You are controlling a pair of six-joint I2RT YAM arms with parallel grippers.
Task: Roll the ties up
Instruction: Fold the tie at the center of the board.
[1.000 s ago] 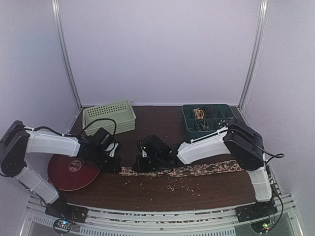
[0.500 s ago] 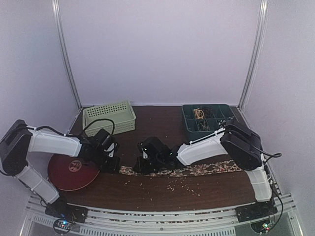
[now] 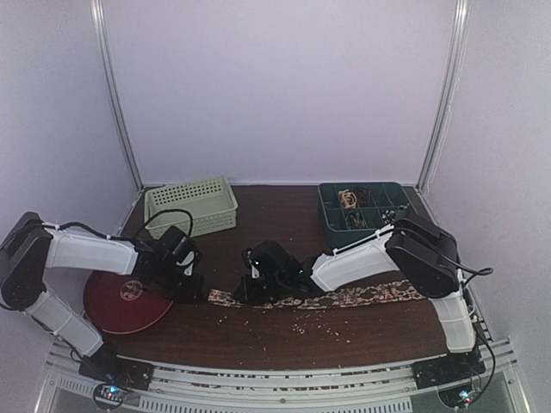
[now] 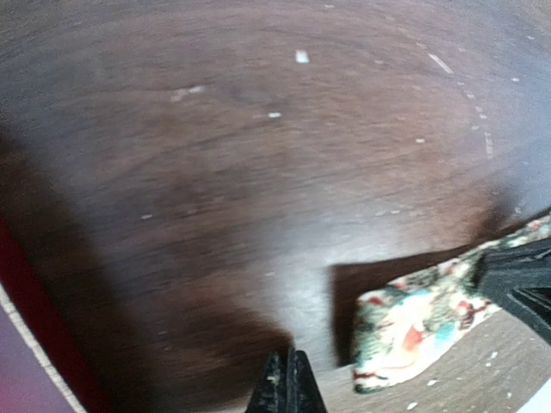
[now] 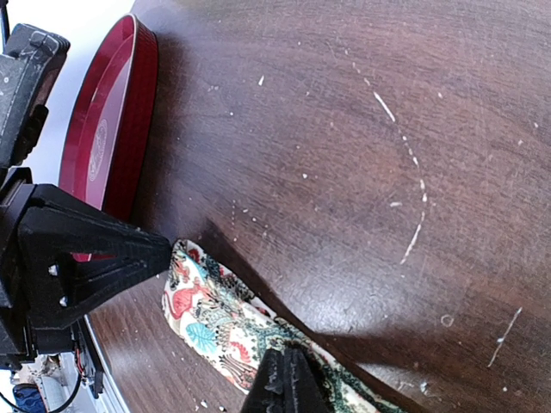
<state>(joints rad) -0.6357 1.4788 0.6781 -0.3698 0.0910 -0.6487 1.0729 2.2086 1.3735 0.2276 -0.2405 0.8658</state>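
L end effector (image 4: 286, 368) clenched empty by tie (image 4: 413, 323); R end effector (image 5: 284, 363) pinches it; plate logo (image 5: 97, 148) illegible.

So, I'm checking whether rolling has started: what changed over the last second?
The left gripper drew back slightly to its left, away from the end of the tie and toward the red plate. Nothing was visibly grasped or released. The right gripper stayed at the tie, and the tie, plate and green basket did not move.

Left gripper (image 3: 193, 287) has drawn leftward, away from the tie (image 3: 344, 298).
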